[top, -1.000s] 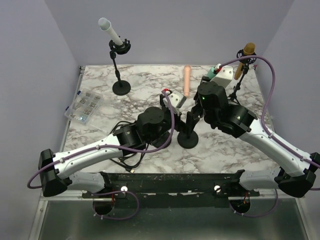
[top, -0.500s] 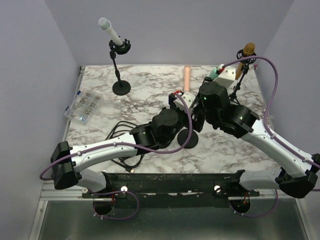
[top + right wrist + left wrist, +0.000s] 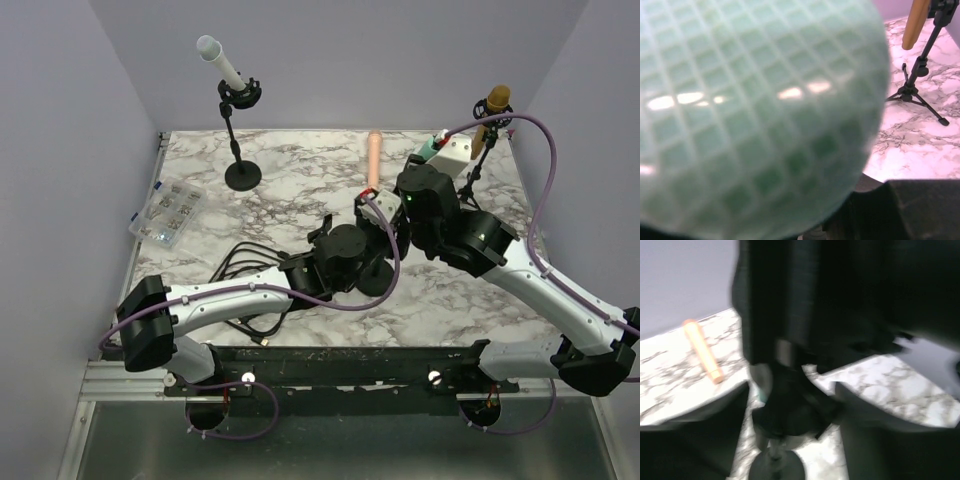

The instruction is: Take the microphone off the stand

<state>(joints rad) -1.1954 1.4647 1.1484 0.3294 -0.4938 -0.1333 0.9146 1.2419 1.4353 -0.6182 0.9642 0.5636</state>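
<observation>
Left gripper open, its fingers either side of the black stand at clip height. The view is blurred, so contact is unclear. Stand is mid marble table, base mostly in view beside the left gripper. Green-mesh microphone is above the stand, head right up against the right wrist camera. Right gripper at its handle, fingers hidden, can't tell if clamped. Farther back: peach microphone lying flat, white microphone and tan microphone on their own stands.

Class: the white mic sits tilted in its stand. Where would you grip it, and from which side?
Probably the white mic mid-shaft, from above, jaws across it: the shaft slants up-left, bare between head and clip.
</observation>
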